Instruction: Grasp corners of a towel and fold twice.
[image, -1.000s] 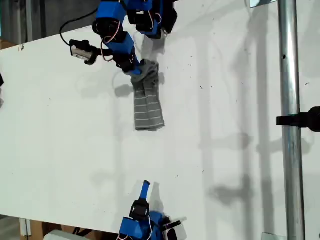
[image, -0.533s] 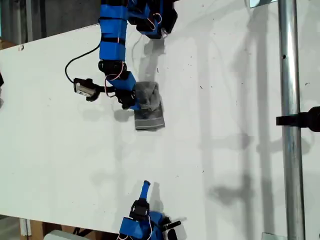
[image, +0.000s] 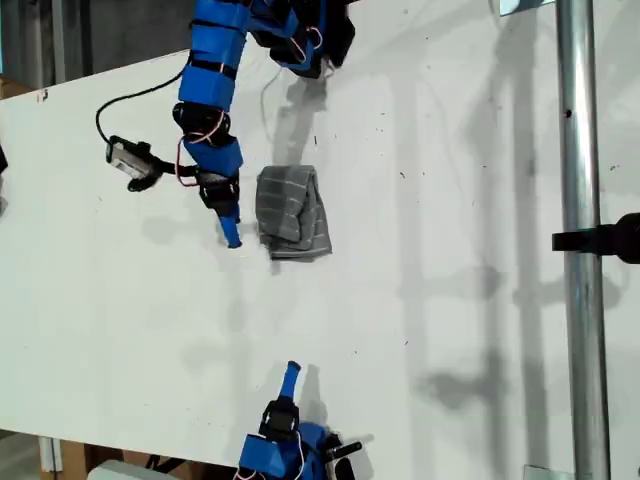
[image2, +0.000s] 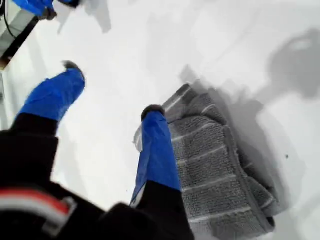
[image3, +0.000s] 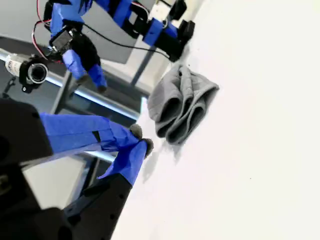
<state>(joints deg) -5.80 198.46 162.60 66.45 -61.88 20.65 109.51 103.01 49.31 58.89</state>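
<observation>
Grey striped towel (image: 291, 212) lies on white counter (image: 450, 300) as compact folded bundle, layers stacked, likely both folds done. First end effector (image2: 107, 97) just beside its edge, jaws spread, gripping nothing; one finger near hem, apparently release stance. Second end effector (image3: 140, 137) well apart from towel, jaws together, empty, seemingly parked clear.

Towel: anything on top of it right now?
Nothing on the towel; my first tool is open beside it. It lies folded on the white table; the inner layers are hidden.
</observation>
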